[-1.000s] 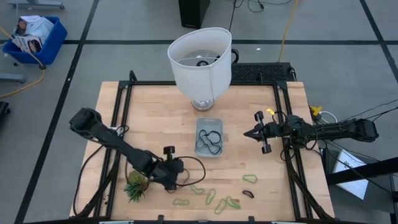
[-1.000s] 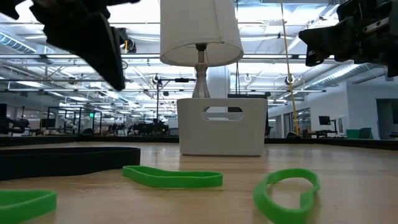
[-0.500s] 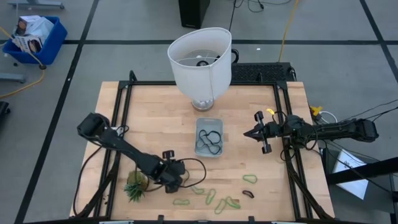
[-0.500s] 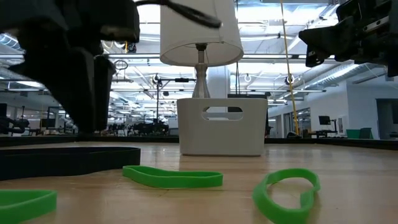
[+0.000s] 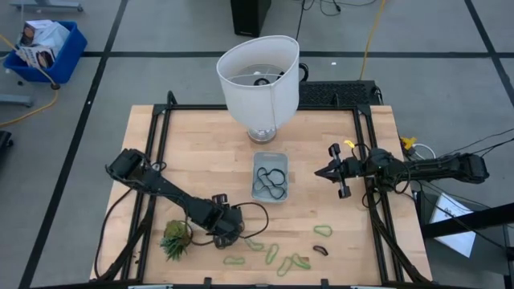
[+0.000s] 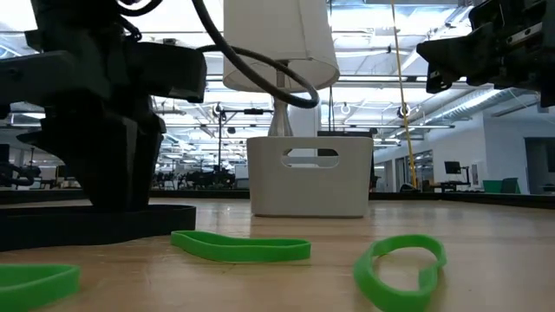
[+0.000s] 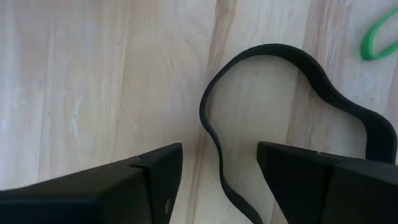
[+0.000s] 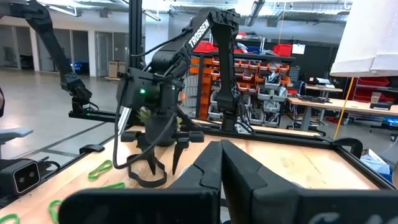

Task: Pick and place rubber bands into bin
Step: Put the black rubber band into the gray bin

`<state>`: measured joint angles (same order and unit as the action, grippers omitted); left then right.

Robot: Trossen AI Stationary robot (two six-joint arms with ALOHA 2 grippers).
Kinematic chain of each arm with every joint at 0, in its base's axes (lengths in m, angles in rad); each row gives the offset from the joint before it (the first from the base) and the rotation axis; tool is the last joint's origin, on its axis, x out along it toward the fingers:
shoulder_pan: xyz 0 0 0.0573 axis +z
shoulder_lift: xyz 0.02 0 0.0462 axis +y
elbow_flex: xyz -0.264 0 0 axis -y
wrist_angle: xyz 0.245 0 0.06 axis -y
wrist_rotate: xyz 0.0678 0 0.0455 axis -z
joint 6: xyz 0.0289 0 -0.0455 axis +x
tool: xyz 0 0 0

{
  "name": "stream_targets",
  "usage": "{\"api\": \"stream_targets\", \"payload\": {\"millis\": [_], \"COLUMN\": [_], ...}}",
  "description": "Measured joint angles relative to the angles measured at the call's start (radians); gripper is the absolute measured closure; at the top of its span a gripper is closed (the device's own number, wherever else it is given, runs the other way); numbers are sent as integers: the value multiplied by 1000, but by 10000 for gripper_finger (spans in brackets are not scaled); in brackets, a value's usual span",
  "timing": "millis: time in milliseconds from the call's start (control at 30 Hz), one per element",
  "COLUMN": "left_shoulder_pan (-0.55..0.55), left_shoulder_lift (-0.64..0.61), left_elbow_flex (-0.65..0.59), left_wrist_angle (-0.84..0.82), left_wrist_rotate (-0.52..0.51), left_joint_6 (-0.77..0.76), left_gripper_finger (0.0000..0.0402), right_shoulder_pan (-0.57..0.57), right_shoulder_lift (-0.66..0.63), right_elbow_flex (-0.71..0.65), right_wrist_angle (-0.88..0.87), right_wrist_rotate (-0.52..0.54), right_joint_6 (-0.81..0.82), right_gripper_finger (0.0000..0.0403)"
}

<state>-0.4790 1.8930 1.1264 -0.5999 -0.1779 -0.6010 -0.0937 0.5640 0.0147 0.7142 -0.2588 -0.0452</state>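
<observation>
Left gripper (image 7: 219, 177) jaws open astride dark band (image 7: 292, 106) flat near worktop's front edge, wavy loop running away from jaws. Right gripper (image 5: 331, 171) jaws closed, near right edge.

open left pincer (image 7: 219, 171), black rubber band (image 7: 273, 53), table (image 7: 93, 81)

bin (image 5: 270, 177) top: unobstructed | lampshade (image 5: 258, 76) behind | right claw (image 5: 323, 172) beside

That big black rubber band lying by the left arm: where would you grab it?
Probably from straight above, pinching the single strand of the large dark rubber band that runs between the open left gripper fingers. The band lies flat on the table, so only a thin strand offers a grip.
</observation>
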Motion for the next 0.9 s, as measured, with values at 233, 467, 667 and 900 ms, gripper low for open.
{"api": "stream_targets", "payload": {"millis": [233,467,667,900], "left_shoulder_pan": [8,5,-16,-50], "left_shoulder_lift": [11,13,-24,-202], "left_elbow_flex": [-1,-2,-7,-7], "left_wrist_angle": [7,8,18,-8], "left_wrist_rotate": [42,52,20,-200], "left_joint_6": [33,92,186,279], "left_gripper_finger": [234,380,391,395], "right_shoulder_pan": [0,0,0,0], "right_shoulder_lift": [0,0,0,0], "right_elbow_flex": [0,0,0,-1], "right_wrist_angle": [0,0,0,0], "right_wrist_rotate": [0,0,0,0], "right_joint_6": [0,0,0,0], "right_gripper_finger": [403,403,403,403]}}
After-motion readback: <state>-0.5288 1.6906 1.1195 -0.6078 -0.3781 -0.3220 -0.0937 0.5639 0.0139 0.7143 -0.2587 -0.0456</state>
